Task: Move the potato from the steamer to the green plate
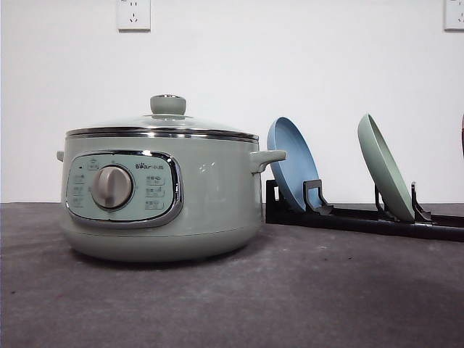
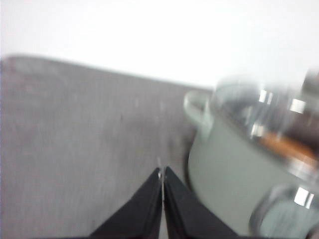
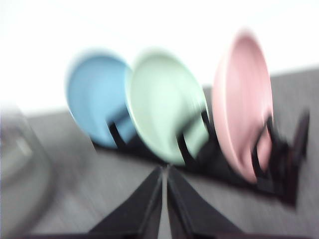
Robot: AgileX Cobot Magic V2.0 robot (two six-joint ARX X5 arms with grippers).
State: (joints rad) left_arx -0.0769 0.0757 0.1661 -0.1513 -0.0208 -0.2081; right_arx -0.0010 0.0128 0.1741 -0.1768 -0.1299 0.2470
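table: dark grey matte tabletop (image 1: 304, 304) ran from in front of the steamer back to the white wall (image 1: 304, 65)
steamer: large round sage-green electric pot (image 1: 163, 196) with chrome-framed panel and silver dial, sat upright on the table; domed glass lid with green knob (image 1: 167, 104) was still on
potato: orange-brown blur seen through the lid glass in the left wrist view (image 2: 286, 145), so inside the steamer; shape too blurred to tell
left gripper: black fingers pressed together, empty (image 2: 162, 181); steamer handle and wall were just beside it, no contact
right gripper: black fingers pressed together, empty (image 3: 165, 181); aimed toward the plates, apart from them
rack: black slotted plate rack (image 1: 348, 215) lay behind and to the right of the steamer
blue plate: round blue plate (image 1: 292, 170) stood on edge in the rack slot nearest the steamer
green plate: pale mint-green round plate (image 1: 385, 168) stood on edge one slot further from the steamer, tilted
pink plate: round pink plate (image 3: 241, 107) stood beyond the green one, furthest from the steamer
step: judged start, nothing moved yet
do it well: pull green plate out of slot by its rim and lay it flat beside the steamer; lift lid straight up by knob; spread fingers before the potato
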